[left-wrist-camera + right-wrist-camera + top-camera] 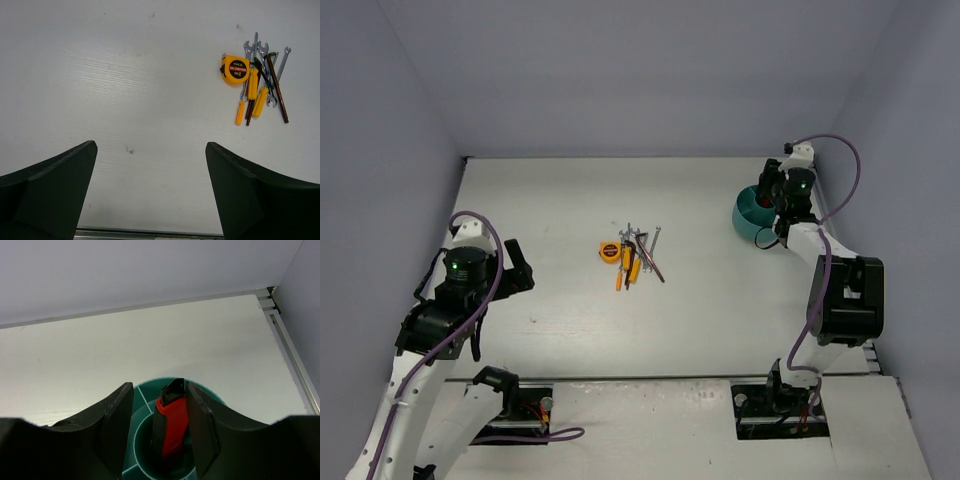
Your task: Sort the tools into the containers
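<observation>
Hovering the right gripper straight over the teal cup, I have the red-handled tool standing nearly upright between its fingers, lower end down inside the cup. I judge it is kept vertical so it drops cleanly between the dividers instead of bridging the rim. The jaws stand apart. One finger looks to be against the handle, but a gap shows on the other side, so the tool does not look clamped. It seems to sit in the round centre well, though the fingers hide the bottom, so I cannot be sure. The wedge compartment I can see around it holds nothing, and the others are hidden.

Everything else to be sorted lies in one loose pile on the table, well apart from the cup, towards the left arm. The pile holds the tape measure, the orange-handled screwdrivers, the silver wrenches and the dark hex key, which overlap each other.

My left gripper hangs farther from the cup than the pile, jaws spread wide with nothing between them. It is parked clear, I take it, so the arms do not crowd each other.
</observation>
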{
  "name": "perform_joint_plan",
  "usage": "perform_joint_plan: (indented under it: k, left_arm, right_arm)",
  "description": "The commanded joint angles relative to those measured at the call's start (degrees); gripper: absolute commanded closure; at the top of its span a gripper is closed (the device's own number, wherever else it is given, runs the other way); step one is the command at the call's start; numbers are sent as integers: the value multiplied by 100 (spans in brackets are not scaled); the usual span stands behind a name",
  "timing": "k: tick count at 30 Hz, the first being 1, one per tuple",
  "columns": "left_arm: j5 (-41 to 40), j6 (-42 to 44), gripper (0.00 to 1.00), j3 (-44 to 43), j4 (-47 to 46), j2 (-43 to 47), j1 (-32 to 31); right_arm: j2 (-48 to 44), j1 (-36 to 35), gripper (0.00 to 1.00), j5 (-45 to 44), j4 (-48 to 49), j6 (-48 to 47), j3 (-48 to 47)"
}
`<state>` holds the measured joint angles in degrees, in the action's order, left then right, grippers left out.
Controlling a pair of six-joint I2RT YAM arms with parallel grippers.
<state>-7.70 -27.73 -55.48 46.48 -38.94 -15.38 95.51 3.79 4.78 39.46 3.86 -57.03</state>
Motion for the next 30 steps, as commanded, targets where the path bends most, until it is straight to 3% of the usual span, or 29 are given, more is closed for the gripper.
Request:
perform_joint_plan:
  k: [1, 6, 11, 15, 24, 30]
  left_arm:
    - [-3, -96, 12, -61, -265, -35, -18]
    - [7, -128, 12, -191, -262, -132, -14]
    - [74, -102, 12, -428, -262, -474, -18]
    - [206, -101, 12, -606, -264, -797, -27]
    - [477, -143, 13, -660, -242, -1151, -41]
    - [507, -114, 12, -489, -132, -1014, -50]
  right_arm:
    - [-733, 14, 55, 119, 193, 89, -74]
    - [-1237, -207, 49, 263, -1005, 177, -540]
    - [-1543, -1400, 47, -89, -2154, 189, -843]
    - [-1443, -1994, 52, 287, -2645, 596, -773]
    - [85, -3525, 66, 364, -3698, 844, -1594]
    - [1200, -4071, 66, -270, -3828, 975, -2310]
